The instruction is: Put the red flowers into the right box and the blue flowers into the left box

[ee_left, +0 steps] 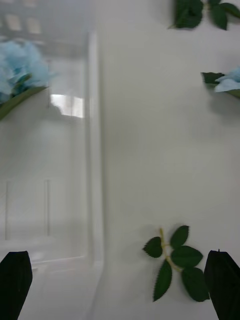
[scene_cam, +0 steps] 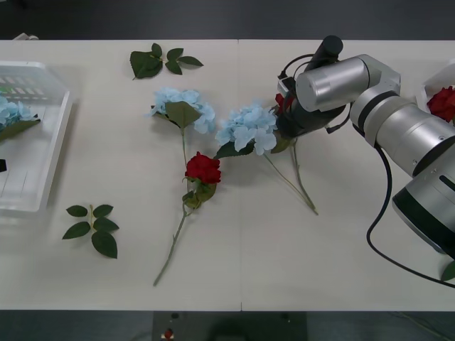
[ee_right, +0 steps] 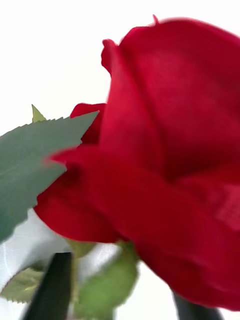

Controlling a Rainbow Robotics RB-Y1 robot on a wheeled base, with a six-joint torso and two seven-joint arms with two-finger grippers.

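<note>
My right gripper point(scene_cam: 286, 117) is down over the head of a red flower point(scene_cam: 284, 101) beside a blue flower point(scene_cam: 249, 128) at the table's middle right. In the right wrist view that red flower point(ee_right: 165, 150) looms very close, with its green leaf point(ee_right: 35, 165) beside it. A second blue flower point(scene_cam: 181, 106) and a second red flower point(scene_cam: 203, 169) lie near the centre. The left box point(scene_cam: 60, 135) holds a blue flower point(scene_cam: 11, 114). The right box point(scene_cam: 429, 79) holds a red flower point(scene_cam: 444, 103). My left gripper point(ee_left: 120, 285) hangs open by the left box's rim point(ee_left: 95, 150).
Loose green leaf sprigs lie at the back point(scene_cam: 160, 62) and front left point(scene_cam: 92, 229); the front-left sprig point(ee_left: 175, 260) sits just ahead of my left gripper. Long stems point(scene_cam: 295, 181) trail toward the front from the flowers under my right arm.
</note>
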